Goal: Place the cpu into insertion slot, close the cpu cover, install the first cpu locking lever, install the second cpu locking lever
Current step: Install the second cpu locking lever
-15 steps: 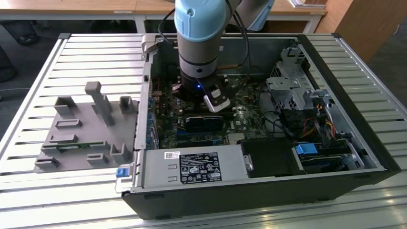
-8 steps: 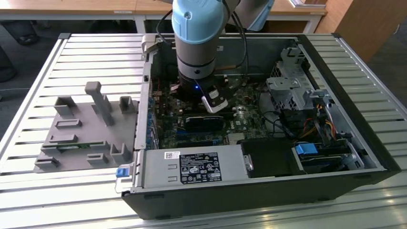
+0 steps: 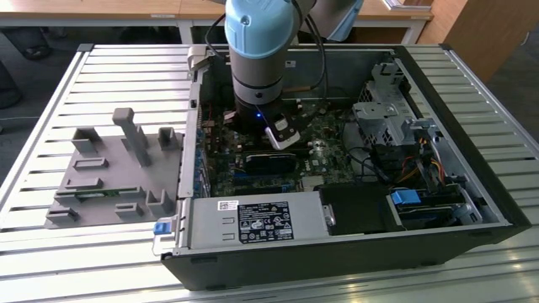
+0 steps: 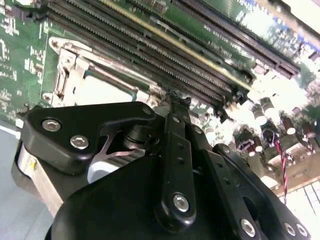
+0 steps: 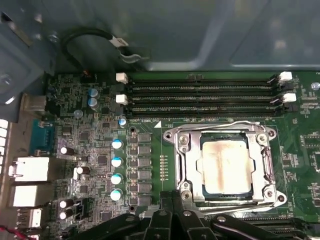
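The cpu (image 5: 225, 167) sits in the insertion slot (image 5: 226, 197) under the closed cpu cover (image 5: 189, 165), the tool (image 5: 172, 200) together just beside it.

Just beyond the gripper (image 5: 172, 210) lies the flat cpu cover (image 5: 227, 165), open above. Past it run low memory slots (image 5: 200, 92), then the case wall (image 5: 200, 35) blocks.
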